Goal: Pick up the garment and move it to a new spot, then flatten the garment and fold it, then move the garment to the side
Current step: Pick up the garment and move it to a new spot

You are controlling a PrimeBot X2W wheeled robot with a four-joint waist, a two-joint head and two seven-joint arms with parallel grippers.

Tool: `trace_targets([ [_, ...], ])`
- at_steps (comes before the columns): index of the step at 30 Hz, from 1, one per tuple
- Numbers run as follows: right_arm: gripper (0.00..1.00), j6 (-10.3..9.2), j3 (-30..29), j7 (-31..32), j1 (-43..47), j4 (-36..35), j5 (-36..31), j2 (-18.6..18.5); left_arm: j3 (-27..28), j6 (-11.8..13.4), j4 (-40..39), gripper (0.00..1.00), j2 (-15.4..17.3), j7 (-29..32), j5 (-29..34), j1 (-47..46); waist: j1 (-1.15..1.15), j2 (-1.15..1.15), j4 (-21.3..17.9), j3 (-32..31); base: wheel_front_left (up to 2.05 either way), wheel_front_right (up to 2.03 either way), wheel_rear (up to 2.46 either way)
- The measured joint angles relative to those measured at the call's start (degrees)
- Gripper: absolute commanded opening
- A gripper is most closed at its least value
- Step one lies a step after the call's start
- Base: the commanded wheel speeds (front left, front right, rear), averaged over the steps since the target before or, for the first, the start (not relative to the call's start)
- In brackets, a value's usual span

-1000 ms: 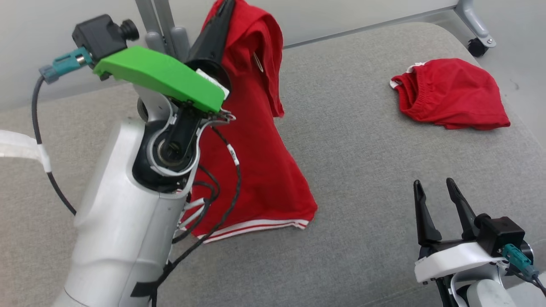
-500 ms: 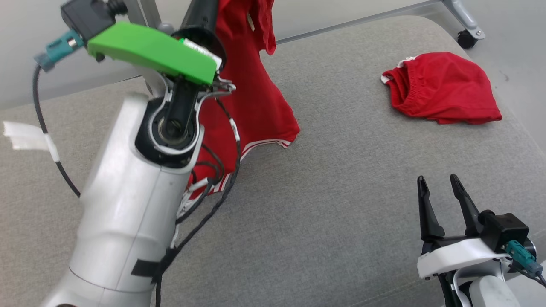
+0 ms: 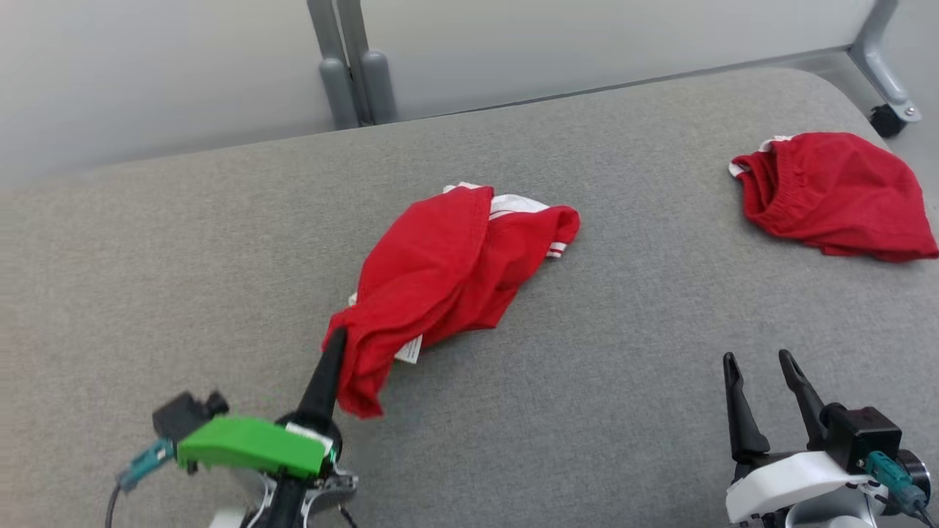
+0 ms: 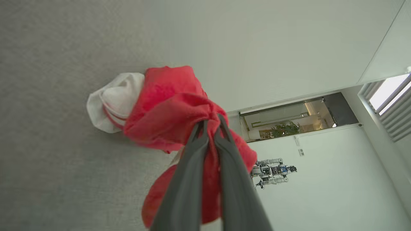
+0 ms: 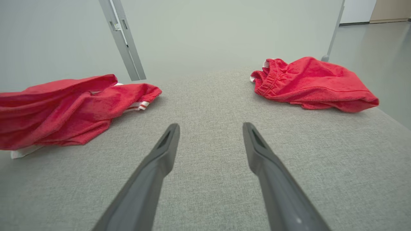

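A red garment (image 3: 447, 271) with white-striped trim lies crumpled in the middle of the grey padded table (image 3: 623, 352). My left gripper (image 3: 336, 339) is shut on its near left end, low over the table at the lower left. In the left wrist view the fingertips pinch a bunched red fold of the garment (image 4: 167, 102), with my left gripper (image 4: 210, 123) closed tight. My right gripper (image 3: 759, 359) stands open at the lower right, nothing between its fingers. In the right wrist view the garment (image 5: 70, 109) lies at the left, well ahead of my right gripper (image 5: 210, 128).
A second red garment (image 3: 829, 194) lies bunched at the table's far right, also in the right wrist view as the second garment (image 5: 311, 83). Grey metal frame posts (image 3: 352, 66) rise behind the table's far edge. A castor wheel (image 3: 888, 121) stands on the floor at the right.
My left gripper has come down from high above to the table's near left, laying the hanging garment in a crumpled heap. The head view has also shifted. The right gripper has not moved.
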Motion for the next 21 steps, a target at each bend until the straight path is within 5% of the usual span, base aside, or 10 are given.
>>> trace_targets([
  [12,1.00,0.00,-0.3,0.0,2.5,1.2,-2.4,0.0,5.2,-0.5,19.0,0.00,-4.3,-6.3,-7.3,7.8,0.00,0.00,8.9,-3.4,0.00,0.00,0.00],
  [14,1.00,0.00,-0.3,0.0,2.8,1.3,-2.4,0.0,5.2,-0.5,21.9,0.47,-4.4,-7.7,-6.5,7.4,0.00,0.00,10.0,-4.0,0.00,0.00,0.00],
  [15,1.00,0.00,-0.3,0.0,2.8,1.3,-2.4,0.0,5.1,-0.8,22.9,1.00,-4.5,-8.0,-6.0,7.0,0.00,0.00,10.5,-4.3,0.00,0.00,0.00],
  [21,1.00,0.00,-0.2,0.0,3.4,1.2,-2.4,0.0,1.9,-0.2,25.8,1.00,-3.3,-10.8,3.4,5.7,0.00,0.00,12.3,-6.0,0.00,0.00,0.00],
])
